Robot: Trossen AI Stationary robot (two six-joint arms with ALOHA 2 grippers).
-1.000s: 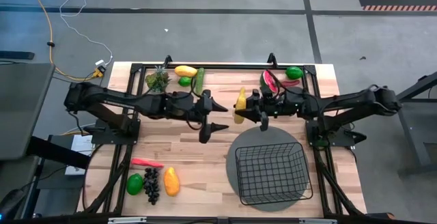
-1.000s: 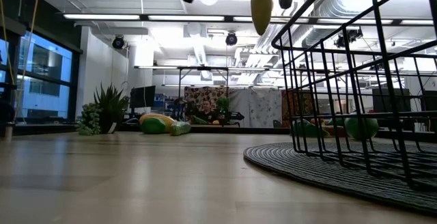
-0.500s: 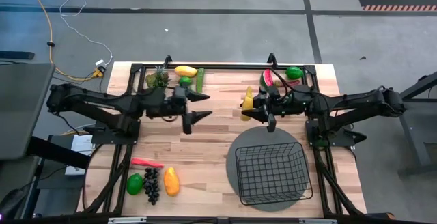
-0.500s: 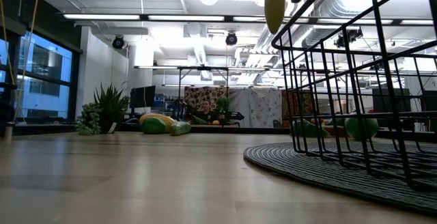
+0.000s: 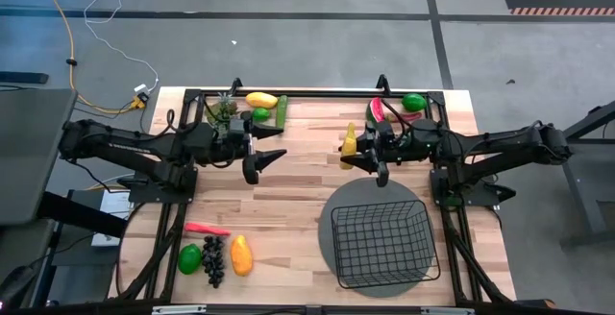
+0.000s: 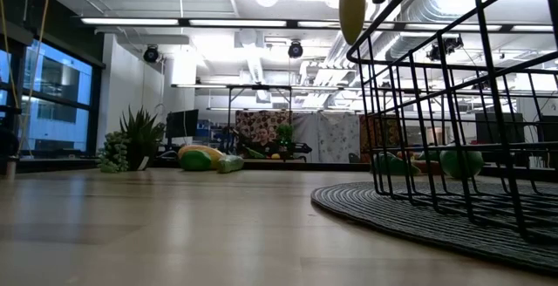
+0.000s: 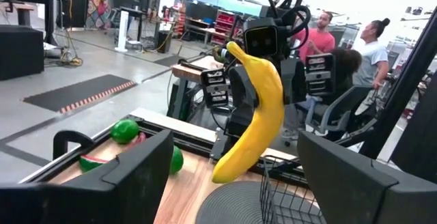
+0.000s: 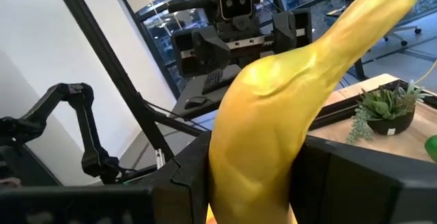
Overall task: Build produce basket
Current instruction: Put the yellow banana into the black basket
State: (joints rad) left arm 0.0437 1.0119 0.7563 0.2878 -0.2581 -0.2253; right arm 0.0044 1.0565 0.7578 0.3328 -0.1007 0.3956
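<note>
- Bare wooden surface [image 5: 298, 209] is lying open between the two arms and down the middle; the black frame is running along its far edge and sides.
- Produce is crowding the far edge: a mango [image 5: 260, 99], a lime [image 5: 259, 114] and a cucumber [image 5: 282, 112] on the left, a watermelon slice [image 5: 379, 115] and another lime [image 5: 413, 102] on the right.
- More produce is sitting at the near left corner: a red chili [image 5: 206, 229], a lime, grapes [image 5: 213, 258] and an orange mango [image 5: 240, 254].
- The basket [image 5: 382, 243] is standing empty on the round grey mat [image 5: 332, 221], near the right front edge.
- The right end effector [image 5: 368, 152] is hanging above the surface, just beyond the mat, its fingers closed around the banana [image 5: 348, 145], which is hanging upright.
- The left end effector [image 5: 261, 158] is reaching level over the left half, well apart from the banana, fingers spread wide and holding nothing.
</note>
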